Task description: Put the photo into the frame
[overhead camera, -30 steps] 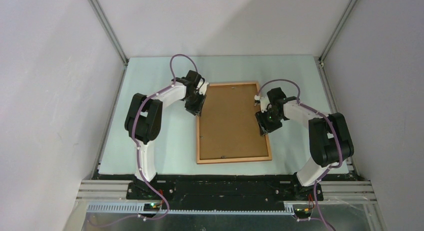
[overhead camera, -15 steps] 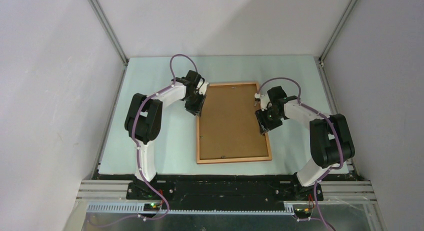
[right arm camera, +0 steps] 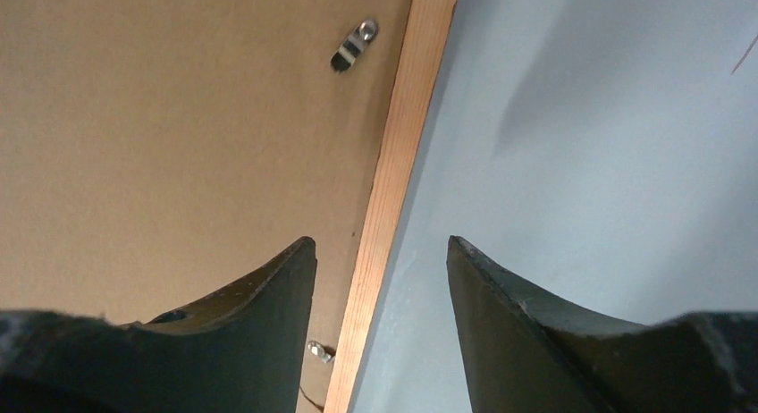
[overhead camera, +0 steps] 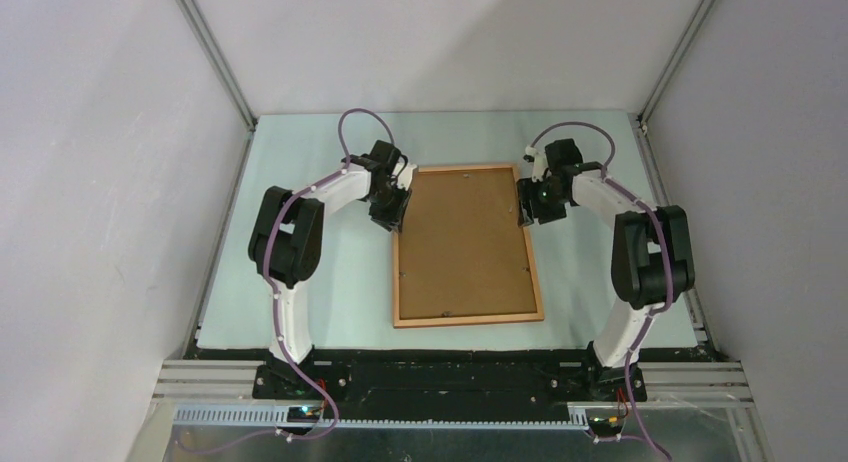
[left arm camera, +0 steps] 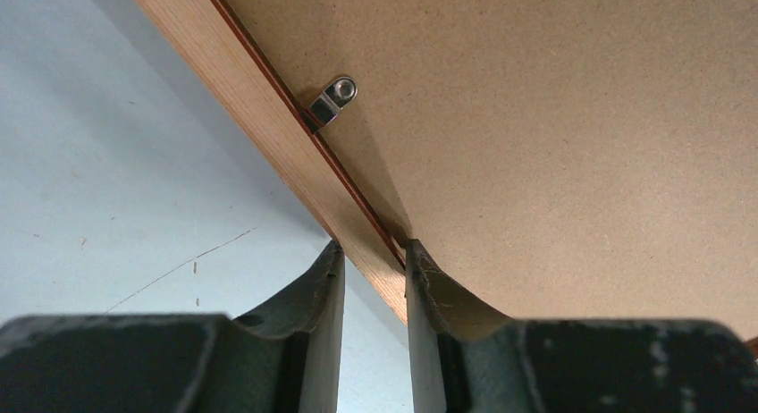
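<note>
even soft light; sharp focus

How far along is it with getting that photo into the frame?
Looks done: the backing board sits inside the frame, which lies face down; no photo shows, so it is presumably underneath. In hand: the left hand pinches the frame's left rail, the right hand is open astride the right rail. Probably left: securing the metal clips; whether each is locked I cannot tell.

The backing board [overhead camera: 465, 242] is filling the frame [overhead camera: 468, 320] and hiding whatever is lying under it. From above, the left gripper [overhead camera: 391, 218] and the right gripper [overhead camera: 525, 215] are covering their own fingertips, and both wrist views are cutting the frame off.
</note>
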Available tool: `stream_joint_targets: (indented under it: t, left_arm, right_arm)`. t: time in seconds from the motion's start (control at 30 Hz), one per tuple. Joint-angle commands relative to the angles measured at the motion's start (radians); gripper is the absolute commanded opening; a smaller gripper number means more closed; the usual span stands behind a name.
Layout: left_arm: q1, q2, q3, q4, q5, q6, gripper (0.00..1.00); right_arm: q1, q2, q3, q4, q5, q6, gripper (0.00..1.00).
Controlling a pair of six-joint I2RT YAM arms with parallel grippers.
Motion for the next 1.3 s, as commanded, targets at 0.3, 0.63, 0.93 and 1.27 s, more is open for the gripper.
stream_joint_targets:
  t: [0.3,0.63,0.93,1.27]
  left_arm:
    - [0.005,-0.032,-0.035,0.008,0.032,0.072,0.00]
    - [0.003,-0.031,-0.037,0.008,0.039,0.076,0.00]
    - [0.003,-0.028,-0.036,0.008,0.042,0.075,0.00]
    - [0.003,-0.024,-0.034,0.007,0.043,0.077,0.00]
  right_arm:
    - [-0.008,0.189,0.228,0.015,-0.016,0.132,0.62]
    - [-0.009,0.277,0.309,0.000,-0.018,0.170,0.59]
    - [-0.006,0.315,0.317,0.012,-0.008,0.184,0.55]
    - [0.009,0.327,0.317,0.015,0.015,0.184,0.52]
